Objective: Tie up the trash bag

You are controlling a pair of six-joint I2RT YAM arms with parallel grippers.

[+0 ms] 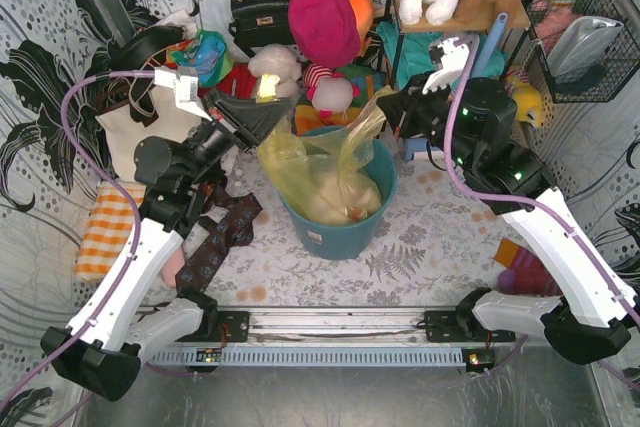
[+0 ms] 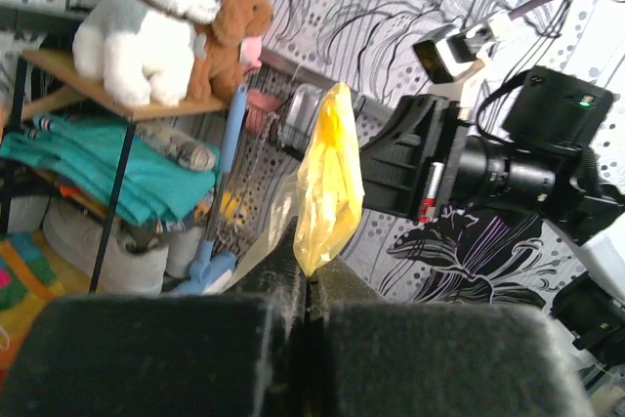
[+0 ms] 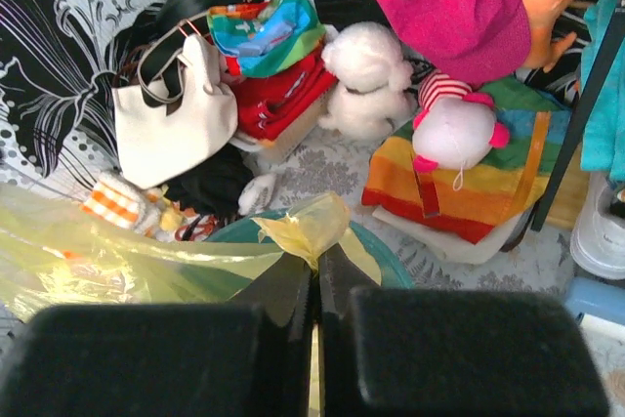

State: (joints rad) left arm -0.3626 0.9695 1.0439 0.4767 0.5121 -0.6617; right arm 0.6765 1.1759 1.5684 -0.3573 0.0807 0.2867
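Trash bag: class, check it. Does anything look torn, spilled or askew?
Nothing looks torn or spilled. The thin translucent yellow-green plastic trash bag sits in the teal round plastic bucket, two top corners pinched up by the left tool and right tool.

Both arms pair white shells on the long links with black joint housings. The left arm [image 1: 150,257] sits toward seven o'clock in the overhead view, the right arm [image 1: 570,247] toward four o'clock. A lilac cable [image 1: 90,137] runs along each. Small green lights [image 1: 462,112] glow on the right arm's black wrist. The left gripper [image 2: 308,285] and right gripper [image 3: 314,261] have blocky, matt-black fingers.
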